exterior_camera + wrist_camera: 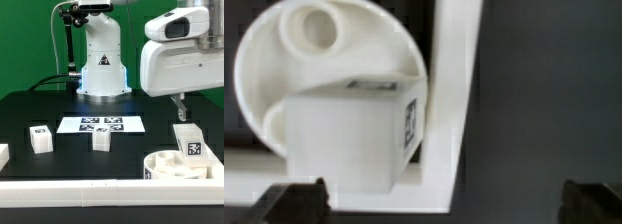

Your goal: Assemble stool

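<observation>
We see the claw [181,112] spread wide, pinching nothing. In the wrist view its dark fingertips [295,202] are blurred and cut off at the frame edge.

Right below the claw is the stool seat [165,168], a smooth white plastic disc w/ a raised rim and round sockets moulded in. A first leg block [190,143], white and rectangular w/ a square b&w tag on its face, stands tilted on the seat under the claw. We can't tell if it sits in a socket. One round socket [313,30] shows clear of that block.

A second leg block [40,140] and a third leg block [100,140] lie well away from the claw on the matte black surface [30,110], apart from each other. The third is just beside the flat marker board [100,125].

A long white rail [90,190] runs beside the seat; touching or not, we can't tell. Tag patterns on the second and third leg blocks are too small to read.
</observation>
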Controlling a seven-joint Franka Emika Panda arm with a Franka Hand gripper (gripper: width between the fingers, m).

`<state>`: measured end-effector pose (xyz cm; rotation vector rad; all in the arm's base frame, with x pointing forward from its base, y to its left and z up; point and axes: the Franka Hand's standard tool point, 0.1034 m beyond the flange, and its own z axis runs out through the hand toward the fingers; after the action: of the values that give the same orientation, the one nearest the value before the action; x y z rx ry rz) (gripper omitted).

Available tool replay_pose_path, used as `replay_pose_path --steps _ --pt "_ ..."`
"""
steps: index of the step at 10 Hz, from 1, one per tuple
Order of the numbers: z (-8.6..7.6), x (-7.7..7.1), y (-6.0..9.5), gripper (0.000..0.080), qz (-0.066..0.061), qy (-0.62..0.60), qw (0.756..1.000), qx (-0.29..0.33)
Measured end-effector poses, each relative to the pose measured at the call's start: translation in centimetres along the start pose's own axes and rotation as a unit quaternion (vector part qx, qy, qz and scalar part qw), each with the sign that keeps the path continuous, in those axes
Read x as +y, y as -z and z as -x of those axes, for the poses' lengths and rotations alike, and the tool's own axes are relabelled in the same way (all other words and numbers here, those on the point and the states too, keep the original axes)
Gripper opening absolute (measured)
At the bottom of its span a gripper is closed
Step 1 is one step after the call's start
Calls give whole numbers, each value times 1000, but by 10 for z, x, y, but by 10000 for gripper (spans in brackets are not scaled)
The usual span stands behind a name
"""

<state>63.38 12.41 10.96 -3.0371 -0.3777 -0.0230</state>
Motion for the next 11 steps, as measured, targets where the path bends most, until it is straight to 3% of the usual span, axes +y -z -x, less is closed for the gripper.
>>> replay_pose_path --steps 4,6,9,10,11 --pt "-3 7 1 649 13 228 974 11" --pt "-3 8 0 649 15 278 960 9" --pt "-3 11 0 649 20 386 922 6" --pt "-4 14 -1 649 28 457 889 9" --pt "-3 15 -2 649 30 478 878 7"
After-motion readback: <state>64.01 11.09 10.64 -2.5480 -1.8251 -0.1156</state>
